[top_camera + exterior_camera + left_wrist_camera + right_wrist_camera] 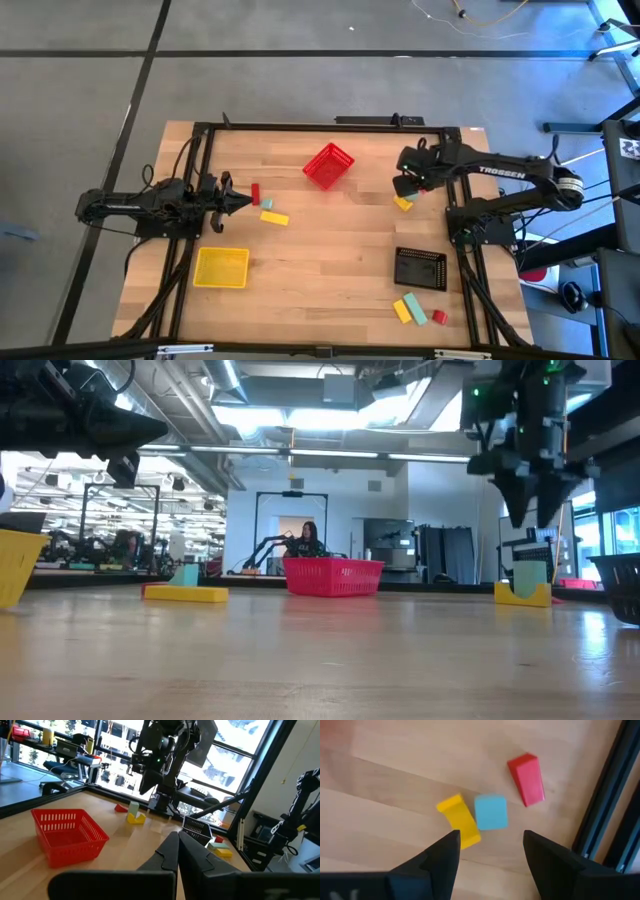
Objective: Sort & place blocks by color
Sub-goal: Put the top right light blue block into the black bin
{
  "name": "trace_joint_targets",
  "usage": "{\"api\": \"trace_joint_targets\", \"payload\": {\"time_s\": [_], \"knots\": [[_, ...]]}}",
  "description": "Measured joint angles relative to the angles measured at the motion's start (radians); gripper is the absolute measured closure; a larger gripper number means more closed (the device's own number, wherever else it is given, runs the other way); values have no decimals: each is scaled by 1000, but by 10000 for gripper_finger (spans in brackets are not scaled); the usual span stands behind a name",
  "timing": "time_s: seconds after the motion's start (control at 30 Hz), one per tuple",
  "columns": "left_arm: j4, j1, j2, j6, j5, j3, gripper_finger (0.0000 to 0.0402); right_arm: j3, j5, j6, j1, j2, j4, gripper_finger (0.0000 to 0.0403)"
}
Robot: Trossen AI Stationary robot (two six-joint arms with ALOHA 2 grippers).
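Right pincer (490,851) agape above three blocks (491,812)

"TROSSEN" on right arm (500,171)

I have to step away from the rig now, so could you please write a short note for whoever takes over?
Left gripper: shut, empty, at the table's left edge.
Right gripper: open, empty, above the right-hand group of a yellow block, a mint block and a red block.
A second group of blocks lies by the left gripper; a third group lies below the black bin.
Red bin and yellow bin show no blocks.
Done: nothing visibly sorted. Left: all the blocks.
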Motion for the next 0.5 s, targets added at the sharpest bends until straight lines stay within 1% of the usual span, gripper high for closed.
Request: {"api": "trace_joint_targets", "payload": {"time_s": [0.13,0.27,0.37,0.5], "knots": [[0,0,0,0,0,0,401,-57,-3,38,0,0,67,183],[0,0,0,0,0,0,401,-104,-7,42,0,0,149,183],[0,0,0,0,0,0,401,-136,-7,46,0,0,160,183],[0,0,0,0,0,0,401,-163,49,65,0,0,161,183]]}}
